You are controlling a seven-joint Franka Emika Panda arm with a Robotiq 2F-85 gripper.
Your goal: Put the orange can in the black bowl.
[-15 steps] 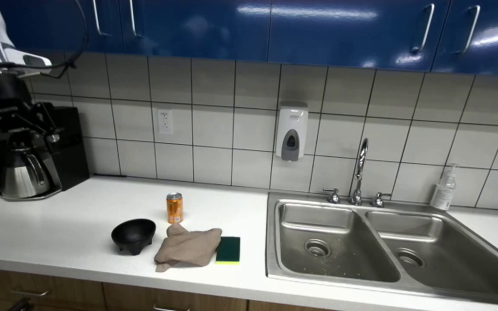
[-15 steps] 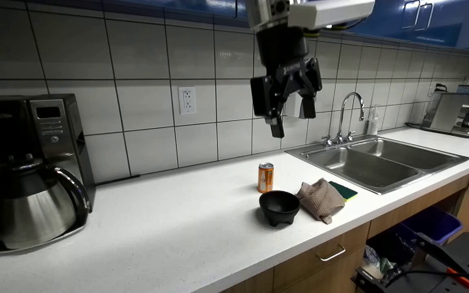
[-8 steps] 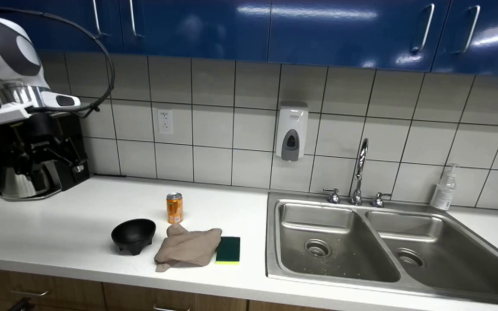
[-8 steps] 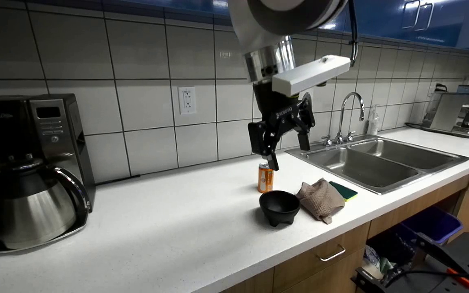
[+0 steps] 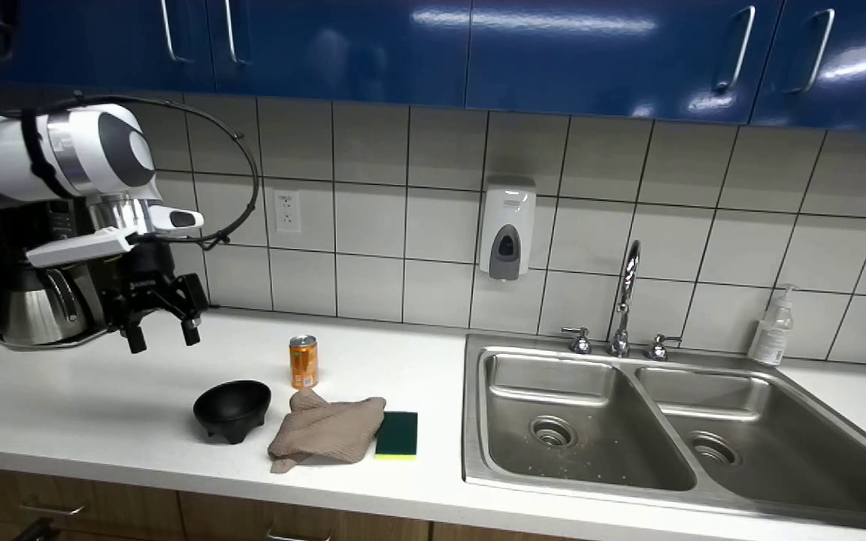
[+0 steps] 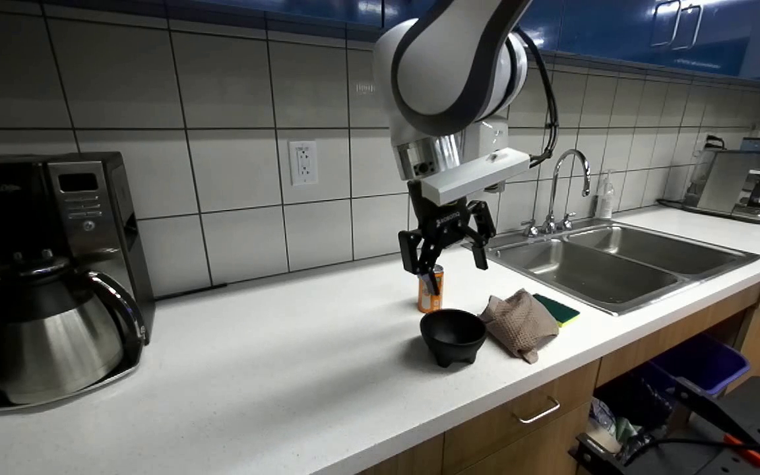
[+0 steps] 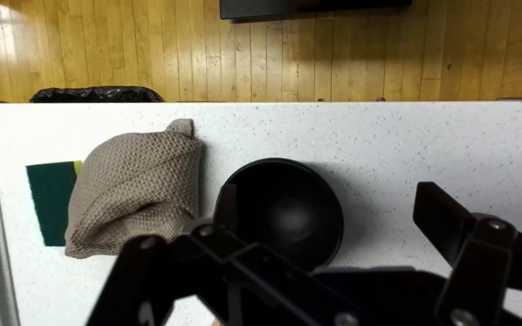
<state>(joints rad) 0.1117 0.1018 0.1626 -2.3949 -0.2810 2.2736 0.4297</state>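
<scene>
The orange can (image 5: 304, 364) stands upright on the white counter, behind the black bowl (image 5: 232, 409). In an exterior view the can (image 6: 427, 303) is partly covered by a finger, and the bowl (image 6: 452, 338) stands in front of it. My gripper (image 5: 164, 340) is open and empty, above the counter to the left of the can and higher than the bowl; it shows in another exterior view too (image 6: 457, 274). In the wrist view the open fingers (image 7: 327, 201) spread over the bowl (image 7: 290, 213) and the counter to its right. Only an orange sliver shows at the bottom edge there.
A grey-brown cloth (image 5: 331, 428) lies beside the bowl, with a dark green sponge (image 5: 397, 433) next to it. A steel sink (image 5: 474, 436) with a faucet (image 5: 626, 293) is to the right. A coffee maker with a steel carafe (image 6: 57, 336) stands at the left. The counter's front edge is near the bowl.
My gripper has come down towards the counter and moved closer to the can and bowl, staying open. The can, bowl, cloth and sponge have not moved.
</scene>
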